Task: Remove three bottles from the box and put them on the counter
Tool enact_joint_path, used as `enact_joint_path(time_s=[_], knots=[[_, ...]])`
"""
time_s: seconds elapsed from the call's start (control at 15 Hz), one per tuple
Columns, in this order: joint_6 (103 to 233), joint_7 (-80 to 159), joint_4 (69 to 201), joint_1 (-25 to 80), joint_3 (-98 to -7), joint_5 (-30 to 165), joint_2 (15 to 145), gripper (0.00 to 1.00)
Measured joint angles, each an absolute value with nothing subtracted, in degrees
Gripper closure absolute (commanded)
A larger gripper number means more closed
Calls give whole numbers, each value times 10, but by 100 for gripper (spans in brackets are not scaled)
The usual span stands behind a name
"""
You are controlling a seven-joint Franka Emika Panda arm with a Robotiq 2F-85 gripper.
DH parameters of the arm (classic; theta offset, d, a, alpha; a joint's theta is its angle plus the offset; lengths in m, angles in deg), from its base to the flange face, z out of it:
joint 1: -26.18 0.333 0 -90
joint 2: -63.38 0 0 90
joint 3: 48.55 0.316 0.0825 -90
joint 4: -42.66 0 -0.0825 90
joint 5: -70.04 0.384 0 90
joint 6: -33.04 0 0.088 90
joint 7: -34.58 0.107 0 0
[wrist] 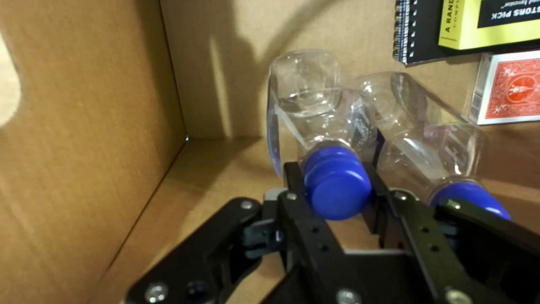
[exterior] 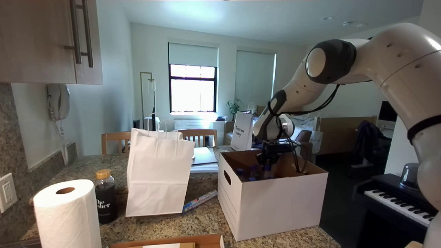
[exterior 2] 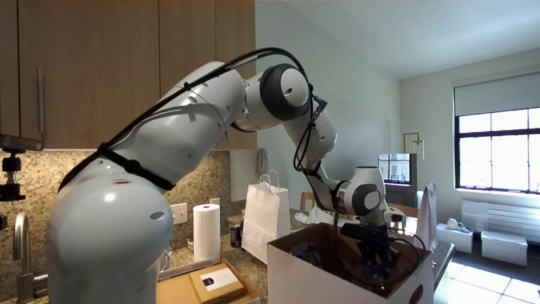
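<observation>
The white cardboard box (exterior: pixel 279 206) stands on the granite counter (exterior: pixel 203 225); it also shows in an exterior view (exterior 2: pixel 310 278). Several clear bottles with blue caps stand inside it. My gripper (exterior: pixel 268 158) reaches down into the box, and it also shows in an exterior view (exterior 2: pixel 379 255). In the wrist view the gripper (wrist: pixel 332 179) has its fingers against both sides of the blue cap of a bottle (wrist: pixel 314 101), inside the box. A second bottle (wrist: pixel 430 147) stands beside the right finger, its cap partly hidden. Other bottle caps (exterior 2: pixel 311 246) show near the box wall.
A white paper bag (exterior: pixel 160 175), a dark bottle with an orange lid (exterior: pixel 105 198), a paper towel roll (exterior: pixel 69 217) and a tube (exterior: pixel 200 201) are on the counter. A shallow carton (exterior 2: pixel 249 291) is near the box. Red cards (wrist: pixel 514 88) and a yellow pack (wrist: pixel 464 25) lie inside the box.
</observation>
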State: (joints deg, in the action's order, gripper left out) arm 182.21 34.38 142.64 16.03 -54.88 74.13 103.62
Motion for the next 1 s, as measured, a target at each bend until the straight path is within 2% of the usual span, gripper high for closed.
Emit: enact_joint_path(time_s=[0.47, 1.0], knots=[[1812, 385, 1435, 160, -553, 742, 1007, 85], [1768, 381, 1510, 174, -563, 692, 790, 85]])
